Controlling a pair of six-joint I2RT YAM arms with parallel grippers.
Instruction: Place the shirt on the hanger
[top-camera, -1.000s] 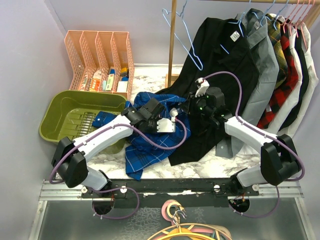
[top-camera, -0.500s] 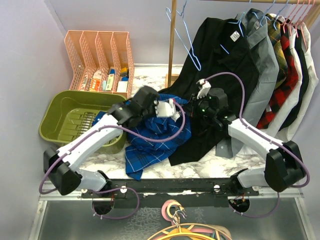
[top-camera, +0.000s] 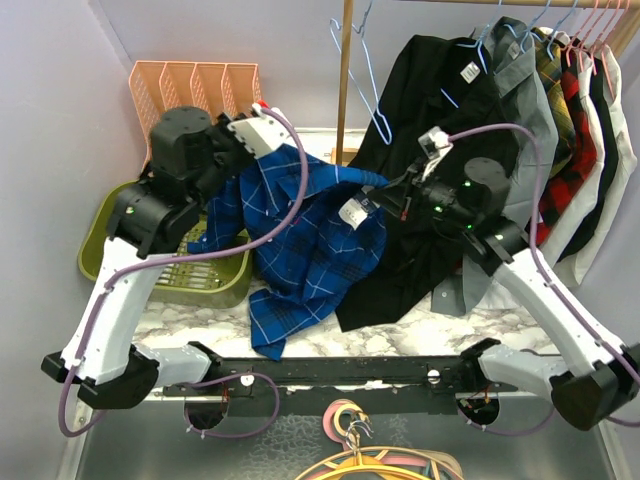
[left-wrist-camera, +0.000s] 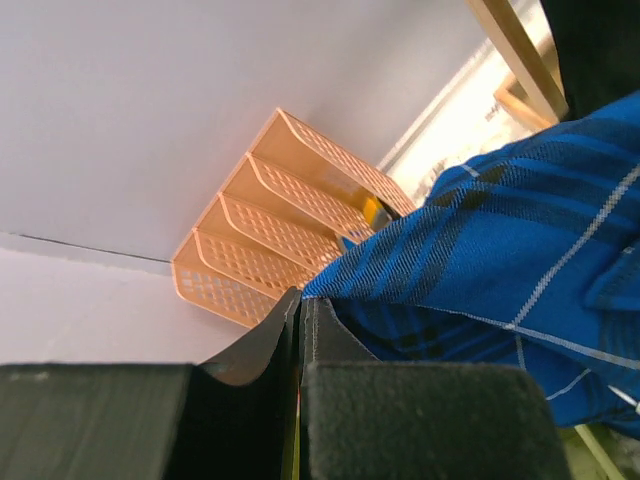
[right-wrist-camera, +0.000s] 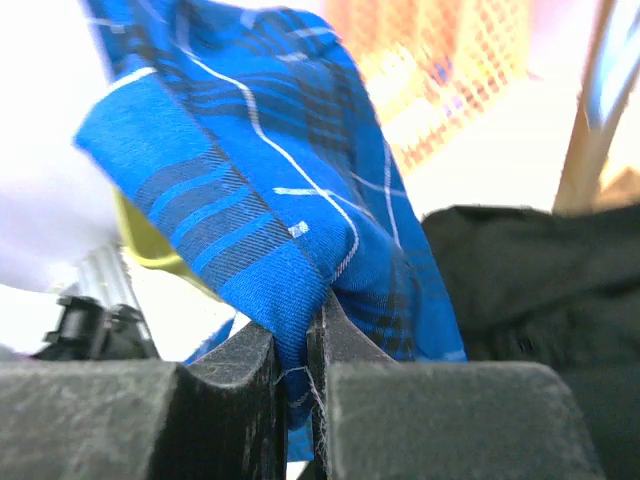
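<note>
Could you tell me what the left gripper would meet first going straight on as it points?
Beyond the shirt the left gripper clamps, probably the pink file rack, then the wall; depth is unclear.

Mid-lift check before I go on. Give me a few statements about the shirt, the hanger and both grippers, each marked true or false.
1. Both the left gripper and the right gripper are shut on the shirt. True.
2. The shirt is already on the hanger. False: the hanger hangs bare up by the wooden post.
3. The shirt is lifted wholly clear of the table. False: its lower edge appears to rest on the table.
4. A black shirt lies to the right of the blue one. True.
</note>
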